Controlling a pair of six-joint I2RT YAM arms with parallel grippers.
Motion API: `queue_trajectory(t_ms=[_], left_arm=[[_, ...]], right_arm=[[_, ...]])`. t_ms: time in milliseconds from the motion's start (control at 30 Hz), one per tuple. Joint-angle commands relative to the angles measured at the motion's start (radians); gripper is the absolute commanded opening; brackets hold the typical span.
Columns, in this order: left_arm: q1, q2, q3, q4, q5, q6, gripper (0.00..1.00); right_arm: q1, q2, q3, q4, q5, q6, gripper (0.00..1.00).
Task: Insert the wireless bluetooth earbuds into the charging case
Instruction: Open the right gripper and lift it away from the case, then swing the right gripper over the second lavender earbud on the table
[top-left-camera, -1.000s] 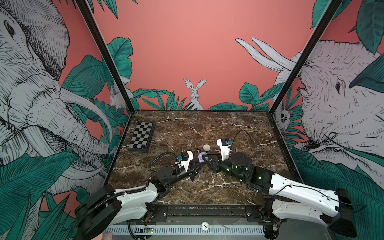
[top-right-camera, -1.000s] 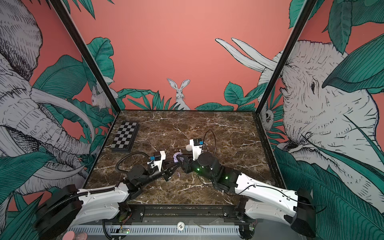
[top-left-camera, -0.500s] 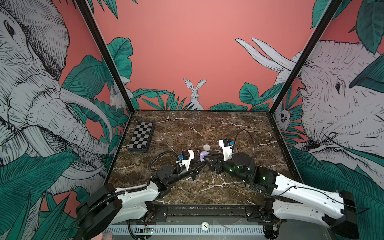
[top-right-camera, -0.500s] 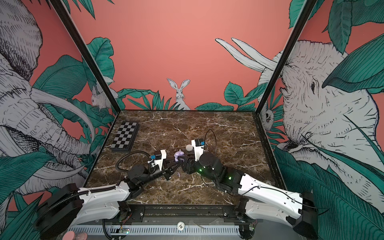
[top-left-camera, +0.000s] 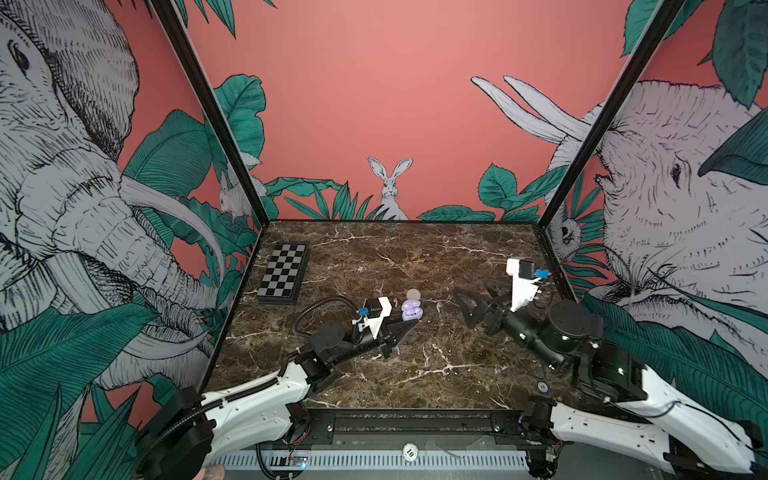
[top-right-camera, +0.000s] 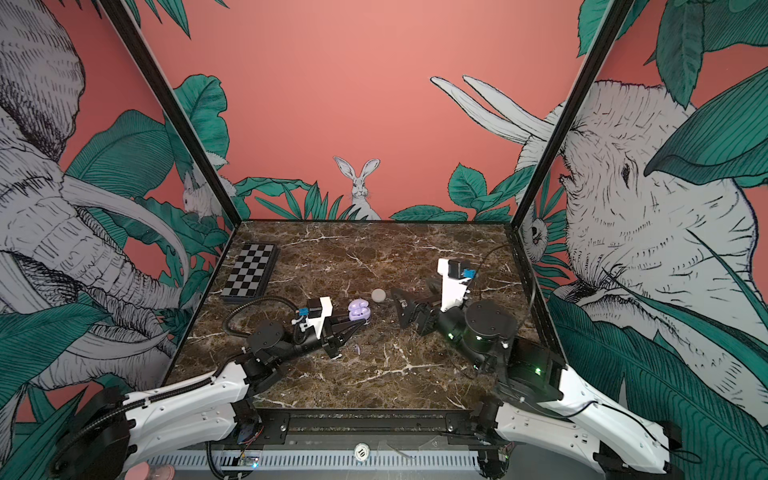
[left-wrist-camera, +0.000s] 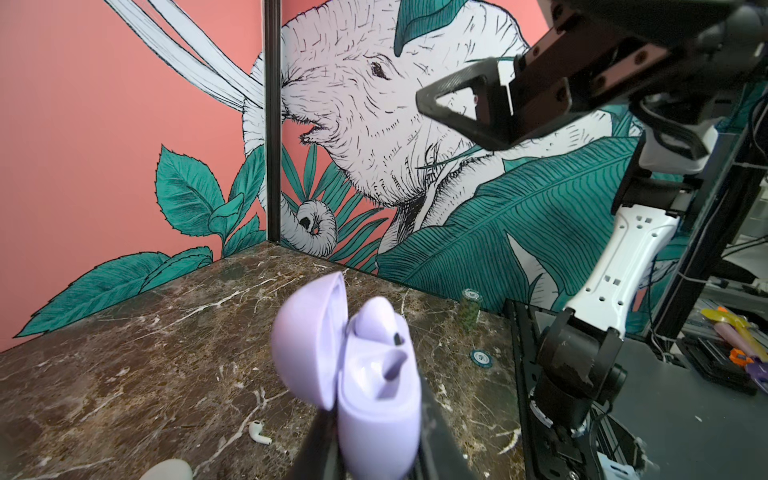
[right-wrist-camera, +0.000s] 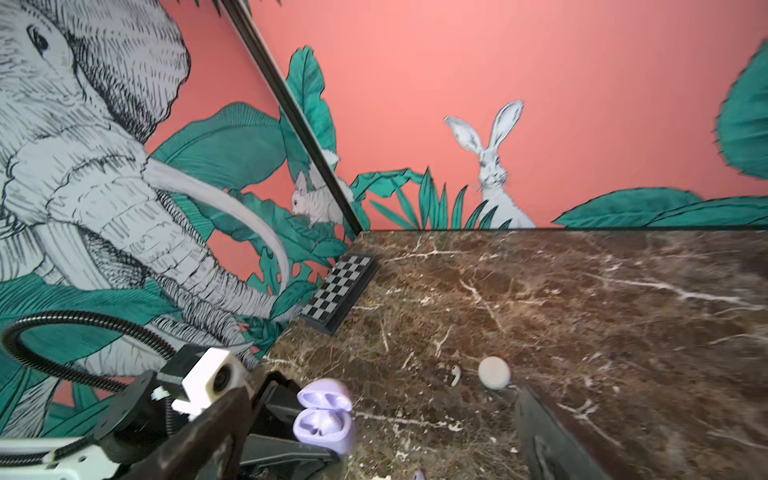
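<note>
My left gripper (top-left-camera: 409, 323) (top-right-camera: 356, 325) (left-wrist-camera: 374, 457) is shut on the lilac charging case (top-left-camera: 411, 309) (top-right-camera: 359, 309) (left-wrist-camera: 374, 395) (right-wrist-camera: 322, 419), which has its lid open. One lilac earbud (left-wrist-camera: 376, 320) sits in a well of the case, and the well beside it looks empty. A white earbud (left-wrist-camera: 258, 432) (right-wrist-camera: 456, 374) lies on the marble. Another lilac earbud (top-right-camera: 356, 348) lies near the left gripper. My right gripper (top-left-camera: 473, 299) (top-right-camera: 411, 299) (right-wrist-camera: 382, 415) is open and holds nothing, a short way to the right of the case.
A closed white round case (top-left-camera: 413, 294) (top-right-camera: 378, 295) (right-wrist-camera: 493, 372) stands just behind the lilac one. A checkerboard box (top-left-camera: 282, 274) (top-right-camera: 249, 272) lies at the back left. A poker chip (top-left-camera: 542, 387) (left-wrist-camera: 481, 358) lies near the front right edge. Walls enclose three sides.
My right gripper has opened wide and drawn back to the right, away from the lilac case. The left gripper has kept hold of the case and has barely moved.
</note>
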Motion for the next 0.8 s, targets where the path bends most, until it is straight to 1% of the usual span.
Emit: queue_trajectory(t_ms=[0,100,200,300,367,433,567,667,733,767], left_arm=[[-0.003,-0.068,0.075,-0.23,0.059,0.123,0.0],[0.001,-0.097,0.115,-0.352,0.085,0.2,0.0],[0.027,-0.112,0.147,-0.438,0.127,0.257,0.0],[0.078,-0.119,0.147,-0.452,0.176,0.27,0.0],[0.119,-0.12,0.141,-0.451,0.202,0.273,0.0],[0.126,-0.13,0.129,-0.46,0.186,0.306,0.0],[0.127,-0.153,0.114,-0.477,0.191,0.329,0.0],[0.129,-0.177,0.093,-0.476,0.178,0.331,0.0],[0.13,-0.194,0.081,-0.487,0.18,0.333,0.0],[0.13,-0.204,0.075,-0.498,0.18,0.335,0.0]], right_arm=[[-0.004,-0.055,0.04,-0.07,0.138,-0.069,0.98],[-0.005,-0.076,0.064,-0.111,0.189,-0.084,0.98],[-0.005,-0.068,0.092,-0.165,0.211,-0.085,0.98],[-0.006,-0.041,0.114,-0.221,0.226,-0.087,0.98],[-0.007,-0.017,0.136,-0.281,0.279,-0.09,0.98],[-0.012,0.001,0.156,-0.324,0.332,-0.1,0.98],[-0.024,0.014,0.156,-0.331,0.302,-0.119,0.98],[-0.052,0.046,0.158,-0.359,0.3,-0.097,0.98],[-0.088,0.072,0.16,-0.377,0.247,-0.08,0.98],[-0.122,0.088,0.16,-0.383,0.199,-0.064,0.98]])
